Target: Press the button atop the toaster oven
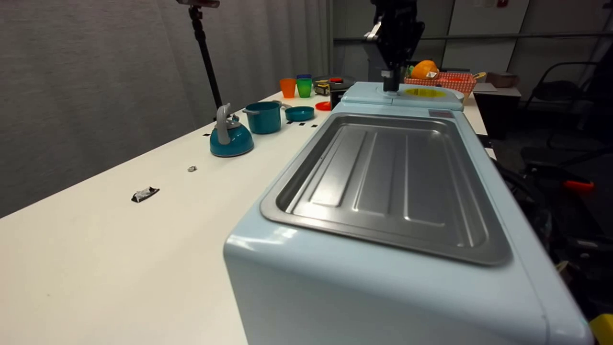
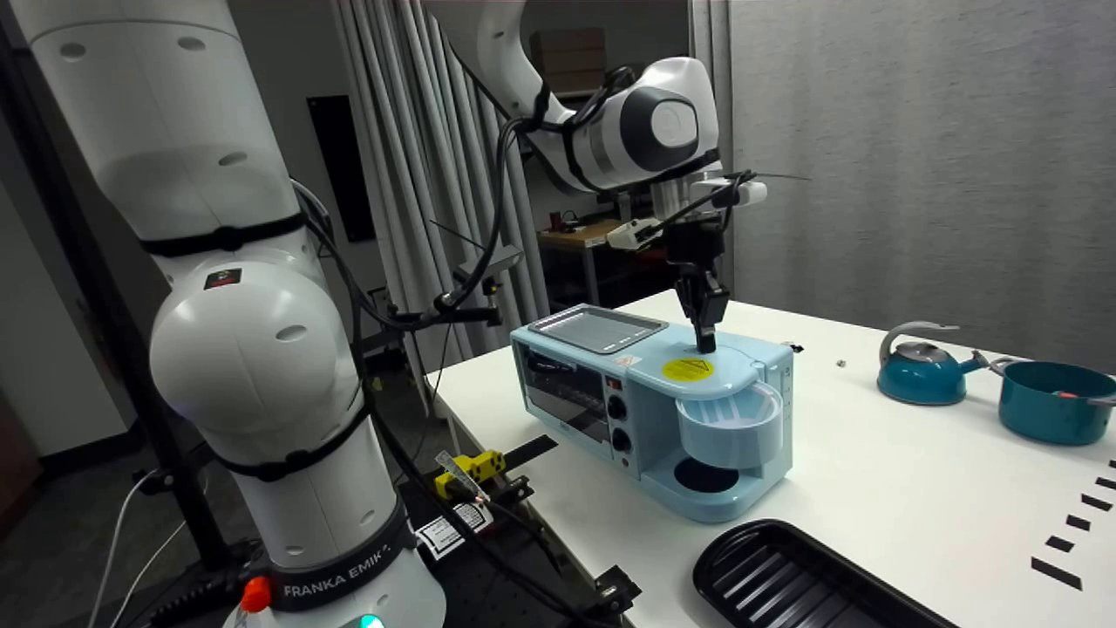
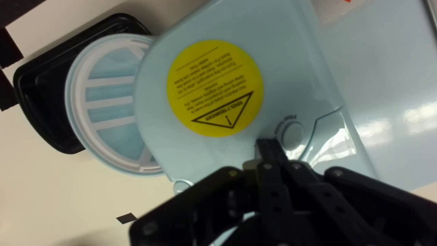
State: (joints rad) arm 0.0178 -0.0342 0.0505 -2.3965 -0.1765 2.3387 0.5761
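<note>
Gripper (image 3: 272,149) pointing down, you have its fingers clenched together, tips just beside the round button (image 3: 292,135) atop the oven (image 2: 651,414) (whether they touch the surface, I can't tell you). Near that button is the yellow sticker (image 3: 215,88), with the cup (image 2: 731,440) jutting out beyond it; farther along the top, the ribbed panel (image 1: 383,177) lies recessed. You have the oven standing on the table (image 2: 898,488), a pan (image 2: 789,580) near the cup, and the kettle (image 1: 233,143) and pot (image 1: 264,119) close together.
</note>
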